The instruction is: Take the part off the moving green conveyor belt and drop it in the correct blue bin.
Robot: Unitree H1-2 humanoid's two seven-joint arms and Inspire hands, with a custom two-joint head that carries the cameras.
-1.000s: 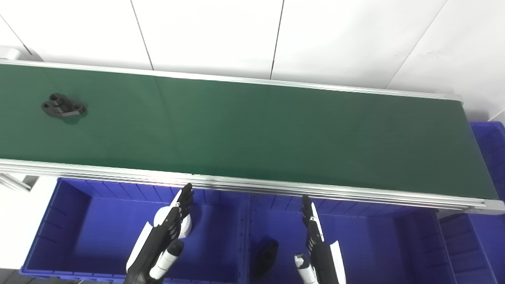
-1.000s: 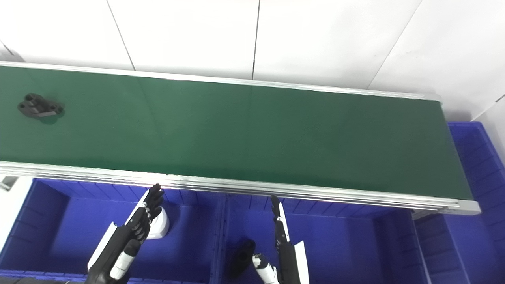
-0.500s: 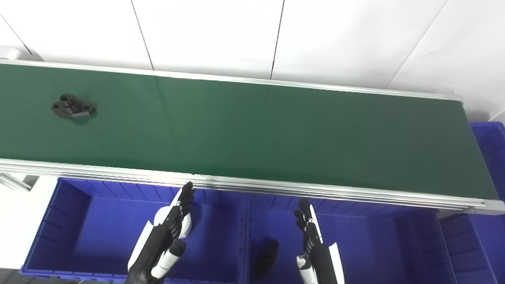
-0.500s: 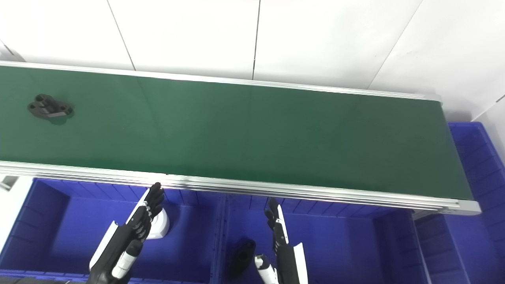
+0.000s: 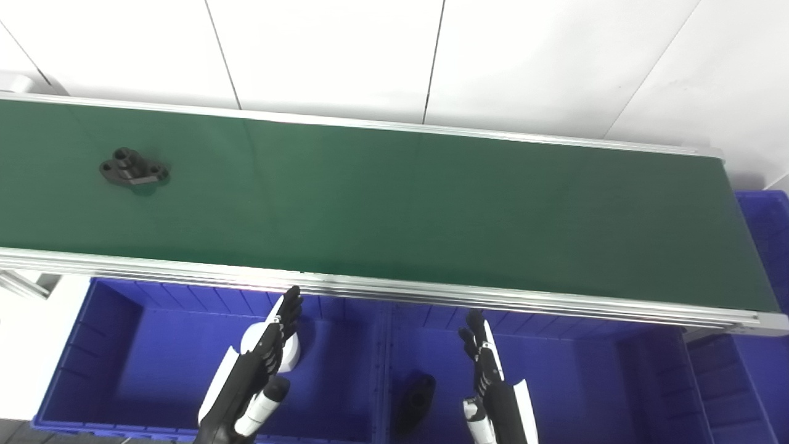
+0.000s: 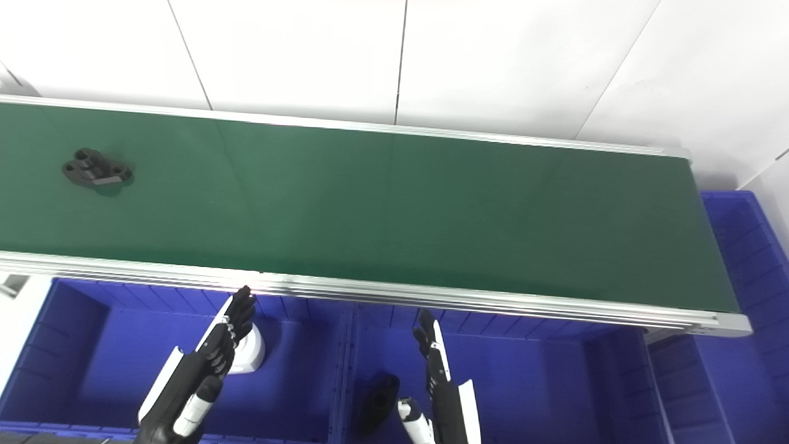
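The green conveyor belt runs across the whole view between silver rails, slanting slightly down toward the right, with a white panelled wall behind it; below its near rail stand two blue bins side by side, the left bin and the right bin, and a further blue bin sits past the belt's right end. The left hand hovers over the left bin, fingers stretched out straight and held close together, tips pointing up at the near rail and holding nothing; the right hand hovers over the right bin, fingers extended upward and slightly apart, also empty. The black part, a flat flanged piece with holes and a raised boss, lies on the belt far to the left, nearer the far rail, well apart from both hands. A white cylindrical part rests in the left bin, partly hidden behind the left hand; a dark part lies in the right bin near the dividing wall.
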